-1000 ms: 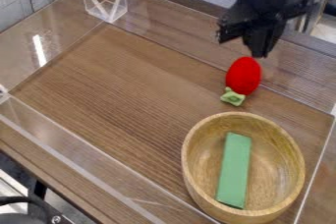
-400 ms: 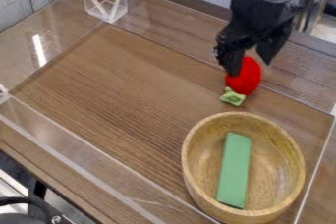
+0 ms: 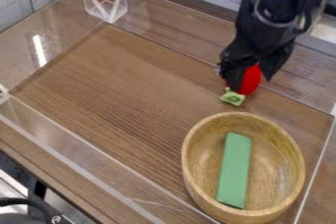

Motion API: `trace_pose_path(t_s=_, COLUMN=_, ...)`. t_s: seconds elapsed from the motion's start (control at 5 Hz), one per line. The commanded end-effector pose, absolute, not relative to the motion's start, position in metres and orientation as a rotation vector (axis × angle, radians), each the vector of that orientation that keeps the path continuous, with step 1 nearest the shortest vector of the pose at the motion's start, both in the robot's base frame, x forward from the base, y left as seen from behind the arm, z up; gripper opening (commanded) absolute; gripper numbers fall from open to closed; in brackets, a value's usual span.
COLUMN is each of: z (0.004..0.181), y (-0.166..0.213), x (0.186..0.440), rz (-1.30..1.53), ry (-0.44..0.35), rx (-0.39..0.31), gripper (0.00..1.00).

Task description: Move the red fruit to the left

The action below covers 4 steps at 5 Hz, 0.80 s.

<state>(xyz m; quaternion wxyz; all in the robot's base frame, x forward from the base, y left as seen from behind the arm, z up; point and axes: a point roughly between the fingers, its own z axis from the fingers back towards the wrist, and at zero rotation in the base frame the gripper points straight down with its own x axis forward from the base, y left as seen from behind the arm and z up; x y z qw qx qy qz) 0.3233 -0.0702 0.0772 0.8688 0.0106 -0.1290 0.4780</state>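
Wooden table (image 3: 118, 81), seen from above and to one side, bounded by low clear acrylic walls (image 3: 33, 120); a small clear folded stand (image 3: 102, 4) sits at the far left corner. At the near right lies a round wooden bowl (image 3: 197, 174) holding a flat green rectangular block (image 3: 235, 170), which plays no part in the task.

Beyond the bowl, the black robot arm (image 3: 282, 7) reaches steeply downward. Its gripper (image 3: 246, 74) stands with the jaws spread wide, one finger on each side of the red fruit (image 3: 247, 78), nothing yet clasped. Whether the fingertips touch the table cannot be told.

The red fruit rests on the table at the right side, beyond the bowl's far rim and close to it, partly hidden by the fingers. Its small green leafy cap (image 3: 234, 97) shows at the lower end, pointing towards the bowl.

Risks, as judged from this arrangement: the fruit is rounded, so jaws closing off-centre may squeeze it out sideways, sending it rolling towards the bowl or the right wall. A descent carried too far may press the fingertips into the wood. A grip taken too high on the curved body may slip once the fruit is lifted or carried leftward.
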Motion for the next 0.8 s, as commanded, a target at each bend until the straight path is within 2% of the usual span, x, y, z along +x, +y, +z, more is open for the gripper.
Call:
trace_pose_path(t_s=0.0, z=0.086, y=-0.062, x=0.324, rz=0.970, ry=-0.292, rx=-0.021, gripper=0.00)
trace_pose_path(t_s=0.4, z=0.130, y=-0.027, x=0.317, rz=1.168, ry=-0.275, rx=-0.121, gripper=0.00)
trace_pose_path(t_s=0.6, z=0.145, y=-0.003, x=0.313, rz=1.188, ry=-0.270, rx=-0.165, gripper=0.00)
